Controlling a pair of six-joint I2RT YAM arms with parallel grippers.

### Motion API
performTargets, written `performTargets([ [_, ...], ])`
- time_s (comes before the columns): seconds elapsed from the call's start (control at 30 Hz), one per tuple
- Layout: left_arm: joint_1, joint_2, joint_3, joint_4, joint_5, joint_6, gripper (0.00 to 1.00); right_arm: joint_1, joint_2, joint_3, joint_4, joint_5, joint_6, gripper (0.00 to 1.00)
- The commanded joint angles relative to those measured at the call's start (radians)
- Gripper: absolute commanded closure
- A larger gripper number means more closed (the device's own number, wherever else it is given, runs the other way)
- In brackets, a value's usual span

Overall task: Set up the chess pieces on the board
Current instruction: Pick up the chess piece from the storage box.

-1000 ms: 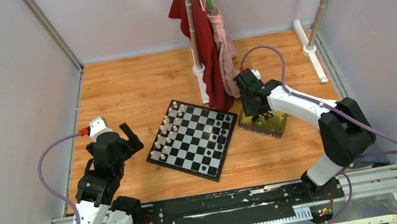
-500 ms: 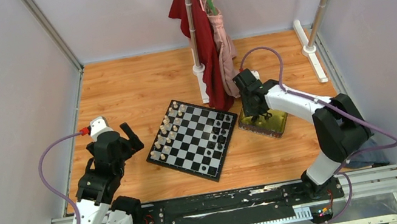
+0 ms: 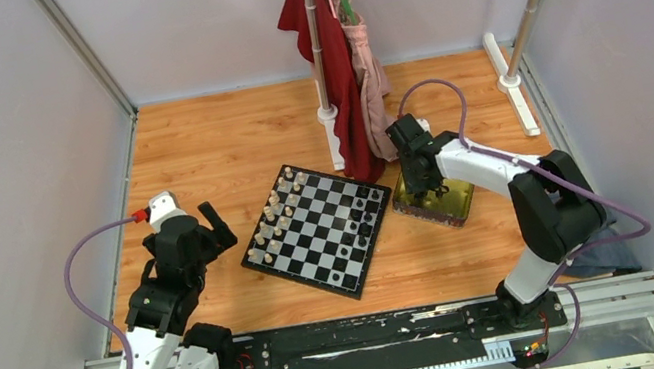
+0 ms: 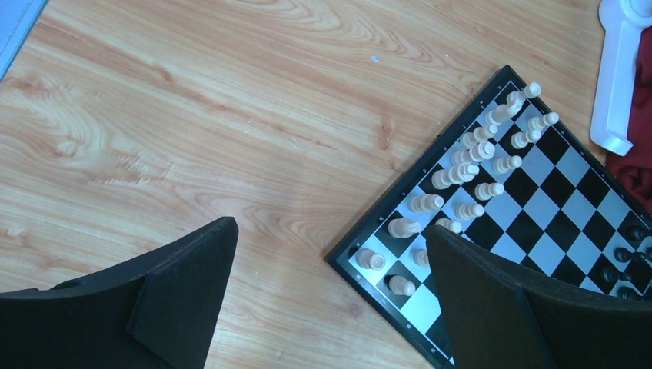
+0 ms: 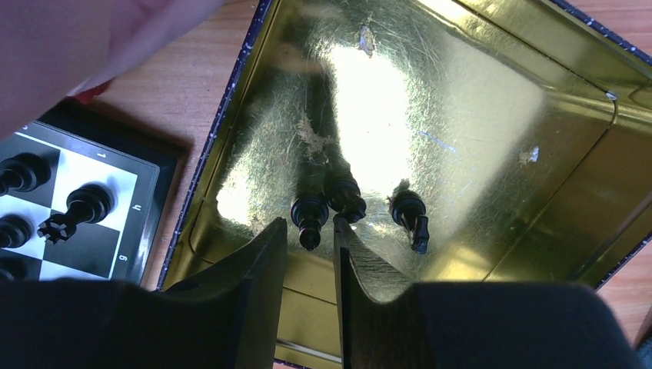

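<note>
Step in hand: fetching one of the black pieces (image 5: 310, 214) from the gold tin tray (image 5: 538, 54), just right of the board (image 3: 316, 232).

Right tool (image 5: 309, 229) is down in the tray, jaws narrow, straddling one of three pieces there. Cannot tell whether it is pinched yet.

More black pieces stand along the board's right edge, white pieces (image 4: 461, 165) along its left.

Left tool (image 4: 329, 231) gapes wide over the desk (image 4: 231, 115), left of the board, holding nothing.

Next, likely: a firm pinch, a straight lift clear of the neighbours, then a carry to a vacant right-side square.
</note>
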State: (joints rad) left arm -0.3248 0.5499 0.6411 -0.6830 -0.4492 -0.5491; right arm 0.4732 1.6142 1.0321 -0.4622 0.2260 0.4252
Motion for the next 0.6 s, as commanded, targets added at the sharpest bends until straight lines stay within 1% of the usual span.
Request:
performTargets([
  [0.0, -0.005, 0.005, -0.007, 0.013, -0.006, 0.011, 0.00, -0.022, 0.011, -0.022, 0.004, -0.010, -0.013, 0.68],
  [0.43, -0.005, 0.006, -0.009, 0.016, -0.006, 0.010, 0.00, -0.026, 0.028, -0.025, 0.004, -0.026, -0.013, 0.82],
  [0.5, -0.005, 0.007, -0.008, 0.015, -0.007, 0.009, 0.00, -0.028, 0.028, -0.026, 0.001, -0.024, -0.014, 0.85],
  [0.57, -0.005, 0.006, -0.008, 0.017, -0.008, 0.008, 0.00, -0.028, 0.025, -0.022, -0.003, -0.022, -0.016, 0.92],
])
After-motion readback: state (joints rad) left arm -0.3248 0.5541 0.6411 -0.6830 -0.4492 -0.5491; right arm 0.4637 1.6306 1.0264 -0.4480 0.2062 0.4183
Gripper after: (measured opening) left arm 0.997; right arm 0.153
